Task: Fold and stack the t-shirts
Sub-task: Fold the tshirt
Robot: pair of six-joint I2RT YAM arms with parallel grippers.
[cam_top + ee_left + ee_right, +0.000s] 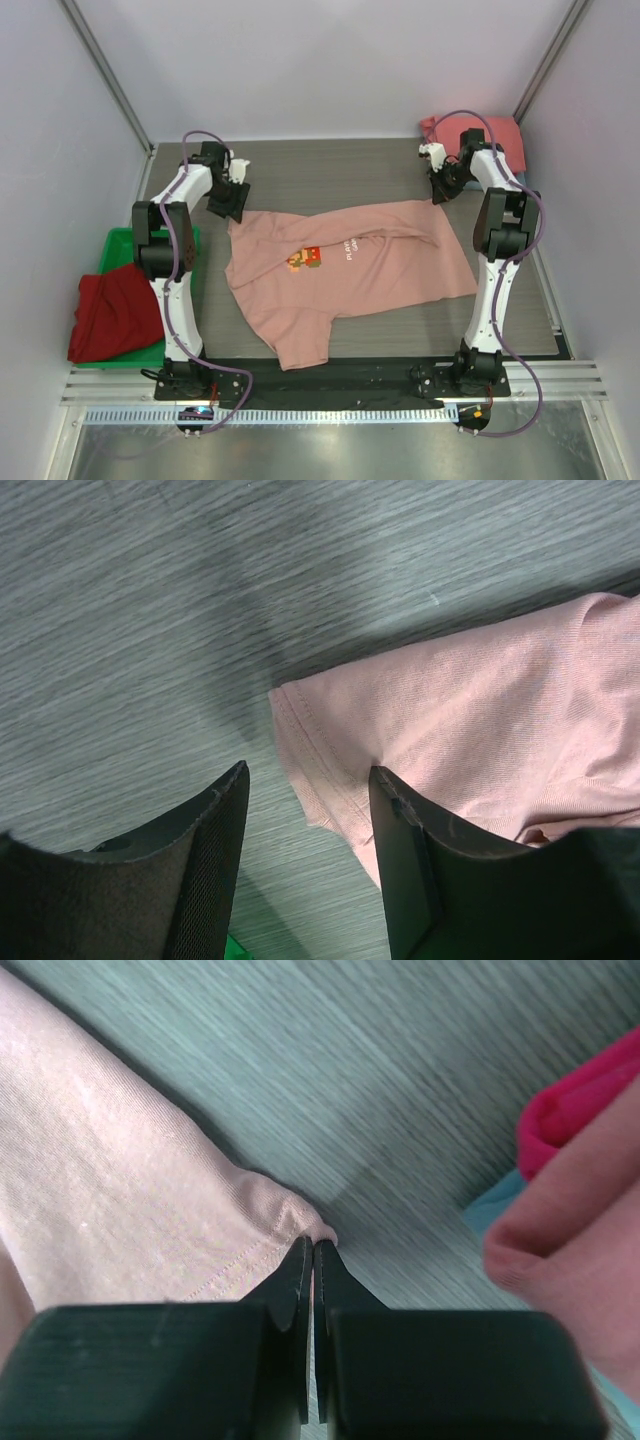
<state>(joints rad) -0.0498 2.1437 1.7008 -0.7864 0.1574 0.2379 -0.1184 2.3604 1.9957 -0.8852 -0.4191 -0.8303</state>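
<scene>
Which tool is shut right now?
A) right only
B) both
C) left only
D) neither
A: the right tool has its jaws together on a puckered edge of the pink t-shirt, while the left tool stands open over a hemmed corner of the same shirt.

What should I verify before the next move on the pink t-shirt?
1. The right pincer shut on the pink t-shirt edge: ok.
2. The left pincer open over a hemmed corner: ok.
3. The left pincer gripping fabric: not ok, nothing pinched yet.
4. The pink t-shirt lying flat: not ok, creased near the right pincer.
5. The folded pile apart from the pink t-shirt: ok.
</scene>
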